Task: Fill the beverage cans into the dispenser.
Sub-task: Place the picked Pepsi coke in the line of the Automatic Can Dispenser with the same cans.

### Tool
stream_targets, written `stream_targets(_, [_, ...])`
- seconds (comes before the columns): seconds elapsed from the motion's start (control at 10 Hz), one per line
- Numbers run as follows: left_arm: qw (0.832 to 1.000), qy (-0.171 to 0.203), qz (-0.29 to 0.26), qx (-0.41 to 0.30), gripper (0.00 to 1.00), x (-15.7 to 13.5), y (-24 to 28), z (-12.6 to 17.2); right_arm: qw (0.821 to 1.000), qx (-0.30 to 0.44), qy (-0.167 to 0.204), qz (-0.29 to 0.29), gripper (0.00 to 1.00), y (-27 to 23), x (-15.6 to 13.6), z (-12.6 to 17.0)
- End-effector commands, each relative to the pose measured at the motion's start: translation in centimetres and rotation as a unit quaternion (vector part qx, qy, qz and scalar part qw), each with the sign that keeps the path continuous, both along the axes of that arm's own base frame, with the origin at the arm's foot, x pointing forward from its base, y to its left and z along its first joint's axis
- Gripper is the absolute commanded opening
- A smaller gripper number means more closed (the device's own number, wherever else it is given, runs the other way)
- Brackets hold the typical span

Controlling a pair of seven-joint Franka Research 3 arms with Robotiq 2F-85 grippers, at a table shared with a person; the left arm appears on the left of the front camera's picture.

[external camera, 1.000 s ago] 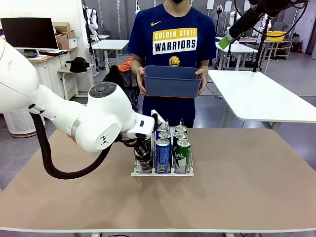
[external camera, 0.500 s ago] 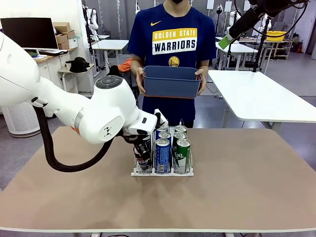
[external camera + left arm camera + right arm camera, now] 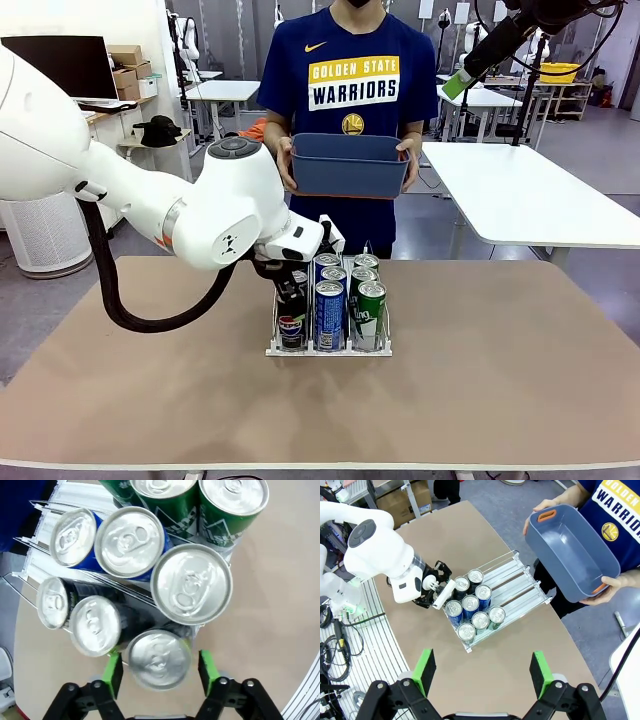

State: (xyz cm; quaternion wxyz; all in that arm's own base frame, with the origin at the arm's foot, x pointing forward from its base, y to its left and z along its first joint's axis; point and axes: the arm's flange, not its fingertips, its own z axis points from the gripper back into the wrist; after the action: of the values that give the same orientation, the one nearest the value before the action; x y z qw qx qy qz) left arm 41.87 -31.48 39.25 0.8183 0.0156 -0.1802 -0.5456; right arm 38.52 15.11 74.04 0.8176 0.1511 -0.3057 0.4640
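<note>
The clear dispenser [image 3: 372,347] stands mid-table and holds several beverage cans: black in its left lane, blue in the middle, green on the right. The black Pepsi can [image 3: 291,326] stands upright at the front of the left lane. My left gripper [image 3: 293,287] hovers just above it. In the left wrist view that can's silver top [image 3: 159,659] lies between the green pads [image 3: 114,672] of the open left gripper [image 3: 160,672], with small gaps on both sides. My right gripper [image 3: 482,672] hangs open high above the table, well to the right of the dispenser [image 3: 517,580].
A person stands at the far edge and holds a blue-grey bin [image 3: 348,165] in both hands above the table; in the right wrist view the bin [image 3: 572,555] looks empty. The back ends of the dispenser lanes are free. Bare tabletop [image 3: 500,380] lies all around.
The left gripper has opened and let go of the black Pepsi can, which stays in the left lane. The left arm has risen and drawn back a little.
</note>
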Motion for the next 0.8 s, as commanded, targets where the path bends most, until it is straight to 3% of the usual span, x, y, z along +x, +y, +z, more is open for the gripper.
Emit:
stream_targets(0.0, [1.000,-0.005,0.005,-0.002,0.81,0.3,0.9,1.8,1.000,0.001,0.006,0.002,1.00,0.0,-0.1,-0.1])
stream_targets(0.1, [1.000,-0.014,0.013,0.002,1.00,0.1,1.2,2.4,1.000,0.001,0.006,0.002,1.00,0.0,-0.1,-0.1])
stream_targets(0.6, [0.997,-0.070,0.042,-0.018,1.00,-2.3,1.4,4.4,1.000,0.001,0.006,0.002,1.00,0.0,-0.1,-0.1])
stream_targets(0.7, [0.999,-0.041,0.022,-0.015,1.00,-0.6,1.2,4.6,1.000,0.001,0.006,0.002,1.00,0.0,-0.1,-0.1])
